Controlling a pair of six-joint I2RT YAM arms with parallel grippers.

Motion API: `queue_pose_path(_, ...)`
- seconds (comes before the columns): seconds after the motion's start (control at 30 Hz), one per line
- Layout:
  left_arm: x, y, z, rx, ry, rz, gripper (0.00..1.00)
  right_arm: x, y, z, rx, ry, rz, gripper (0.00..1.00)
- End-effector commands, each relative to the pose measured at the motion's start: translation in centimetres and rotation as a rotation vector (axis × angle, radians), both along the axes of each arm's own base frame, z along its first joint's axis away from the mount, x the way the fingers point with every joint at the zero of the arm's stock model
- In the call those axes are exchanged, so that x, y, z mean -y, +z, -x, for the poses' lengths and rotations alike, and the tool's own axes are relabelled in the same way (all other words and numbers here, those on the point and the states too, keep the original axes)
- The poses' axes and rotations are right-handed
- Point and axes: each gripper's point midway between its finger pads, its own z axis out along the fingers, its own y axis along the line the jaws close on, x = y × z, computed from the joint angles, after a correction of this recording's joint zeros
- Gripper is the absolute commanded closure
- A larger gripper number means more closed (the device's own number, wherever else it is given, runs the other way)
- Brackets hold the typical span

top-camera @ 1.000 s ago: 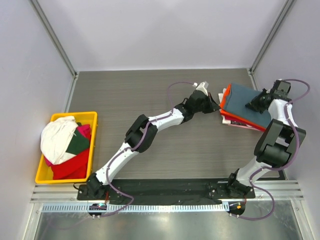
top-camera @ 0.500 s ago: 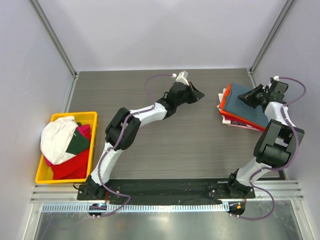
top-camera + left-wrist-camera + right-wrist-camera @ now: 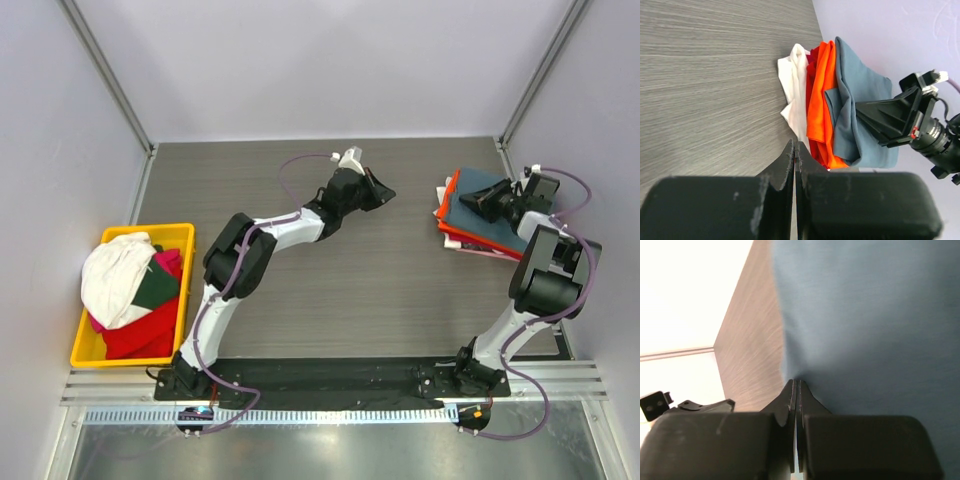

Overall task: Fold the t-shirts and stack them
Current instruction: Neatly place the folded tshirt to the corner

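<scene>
Away from the stacked t-shirts (image 3: 470, 215) we pulled our closed left tool (image 3: 385, 190), our right tool (image 3: 479, 199) closed too, ready for another shirt.

A slate blue-grey tee (image 3: 860, 100) tops an orange tee (image 3: 821, 100) and a white tee (image 3: 796, 85), well right of the yellow bin (image 3: 178, 234). In the bin: white shirt (image 3: 115, 275), dark green shirt (image 3: 157, 285), red shirt (image 3: 140, 338).

Robotics lab cell — pale walls (image 3: 320, 60), aluminium corner posts (image 3: 108, 75), slotted rail (image 3: 320, 415) edging a grey tabletop (image 3: 400, 290)
</scene>
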Motion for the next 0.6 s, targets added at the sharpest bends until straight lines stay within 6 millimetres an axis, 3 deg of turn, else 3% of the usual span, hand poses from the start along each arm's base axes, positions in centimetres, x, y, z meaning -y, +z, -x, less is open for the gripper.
queue_pose_path(0.0, -0.2, 7.0, 0.4, 0.115, -0.005, 0.087, 1.00, -0.4, 5.0, -0.5, 0.147, 0.018, 0.053, 0.99)
queue_pose_path(0.07, -0.3, 7.1, 0.4, 0.121, -0.006, 0.080, 1.00, -0.7, 5.0, -0.4, 0.158, 0.030, 0.041, 0.99)
queue_pose_path(0.4, -0.3, 7.1, 0.4, 0.122, -0.007, 0.077, 1.00, -1.6, 1.5, -1.4, 0.112, 0.038, -0.049, 0.99)
queue_pose_path(0.57, -0.3, 7.2, 0.2, 0.127, -0.007, 0.078, 1.00, -3.5, 0.4, -2.3, 0.096, 0.077, -0.061, 0.99)
